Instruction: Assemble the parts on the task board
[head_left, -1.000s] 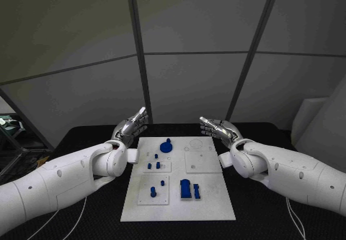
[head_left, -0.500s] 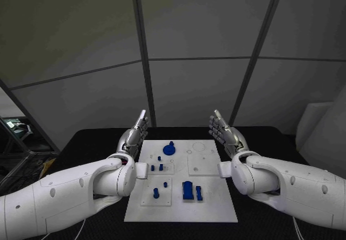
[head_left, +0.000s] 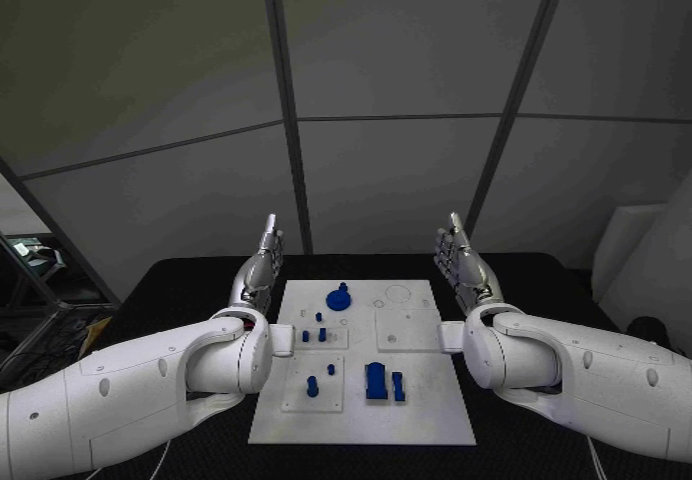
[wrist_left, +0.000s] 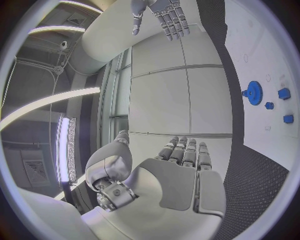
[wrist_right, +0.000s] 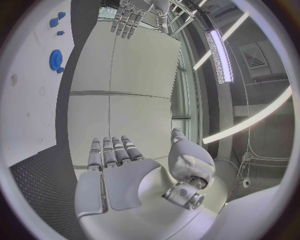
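Since a second ago, your two hands had turned from a cupped, inward-leaning pose to standing edge-on and upright at the far corners of the board, and the camera itself had tilted up a little.

In the head view, your left hand stood just off the far left corner of the task board, fingers straight and apart, holding nothing; your right hand mirrored it at the far right corner, likewise empty. Held off to the sides like that, they left the whole board open to the camera, which I judge was the reason for the pose. On the board, the blue gear sat near the far edge, small blue pegs stood in the left middle plate, two more pegs in the near left plate, and two blue blocks lay side by side near the centre.

In the left wrist view, your left palm faced inward, fingers extended, with the gear off to one side.

In the right wrist view, your right palm showed the same flat, empty spread.
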